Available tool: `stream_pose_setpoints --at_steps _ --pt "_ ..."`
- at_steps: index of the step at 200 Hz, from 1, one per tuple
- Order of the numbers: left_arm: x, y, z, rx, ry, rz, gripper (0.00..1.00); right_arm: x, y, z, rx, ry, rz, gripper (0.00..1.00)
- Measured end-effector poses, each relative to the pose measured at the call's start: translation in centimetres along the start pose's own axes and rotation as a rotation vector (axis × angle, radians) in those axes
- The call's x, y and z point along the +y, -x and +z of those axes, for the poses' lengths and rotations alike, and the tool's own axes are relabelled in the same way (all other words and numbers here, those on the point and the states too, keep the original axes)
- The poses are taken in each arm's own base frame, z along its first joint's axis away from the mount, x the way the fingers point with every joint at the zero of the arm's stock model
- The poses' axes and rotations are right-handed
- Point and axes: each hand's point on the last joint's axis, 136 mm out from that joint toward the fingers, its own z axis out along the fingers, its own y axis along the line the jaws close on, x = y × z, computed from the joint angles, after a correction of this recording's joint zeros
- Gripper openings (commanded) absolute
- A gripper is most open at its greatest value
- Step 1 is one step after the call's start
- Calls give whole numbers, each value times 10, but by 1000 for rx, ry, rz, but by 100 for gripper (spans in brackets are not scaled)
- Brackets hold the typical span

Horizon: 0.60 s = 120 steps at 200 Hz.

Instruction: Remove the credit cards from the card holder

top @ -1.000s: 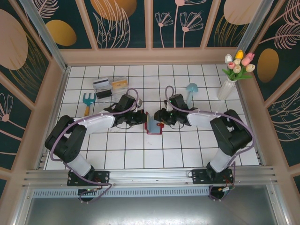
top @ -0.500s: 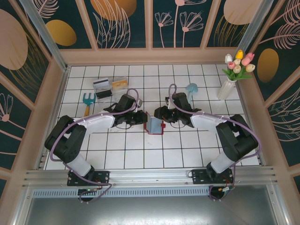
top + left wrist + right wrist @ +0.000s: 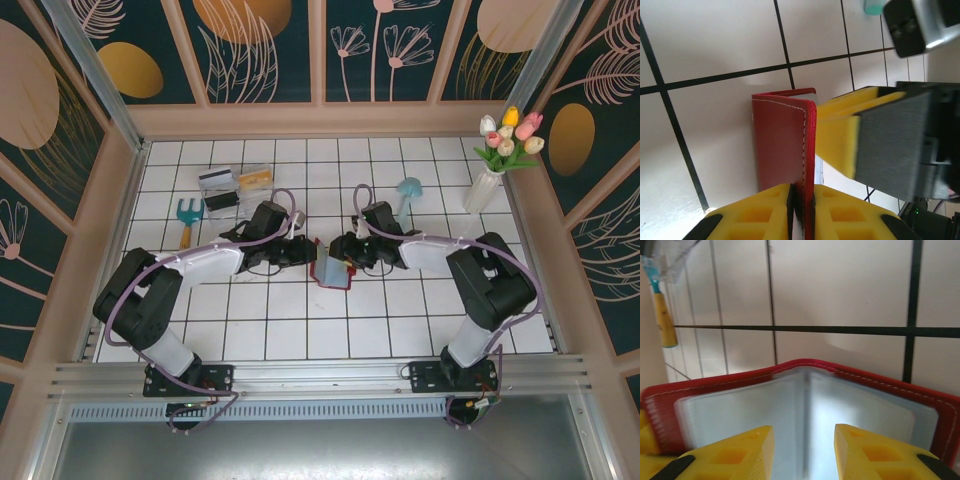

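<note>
The left gripper (image 3: 802, 194) was clenched on one red flap of the holder (image 3: 328, 268), propping it open mid-table between the arms. The right gripper (image 3: 802, 440), jaws apart, faced the pale pockets (image 3: 750, 410), likely ready to reach in.

card holder (image 3: 780, 145): red outside, white stitching, pale grey-blue inside
table (image 3: 300, 330): white tiles, black grid
right claw (image 3: 803, 434): yellow pads
</note>
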Motion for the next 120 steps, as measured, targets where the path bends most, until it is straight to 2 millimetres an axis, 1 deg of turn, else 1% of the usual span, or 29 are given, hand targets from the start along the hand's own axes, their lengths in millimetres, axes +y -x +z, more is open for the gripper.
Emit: stream_pose_setpoints --at_steps 25,52,87,120 --pt "-4 1 0 -1 -21 4 17 -9 -4 6 26 -27 22 38" --pt "-8 0 0 0 -50 2 16 -11 -3 8 30 -42 29 37" --pt "-8 -2 1 5 -55 -1 16 -13 -2 9 29 -54 33 35" --pt "-4 -1 1 1 -35 -4 11 -14 0 6 11 -63 33 35"
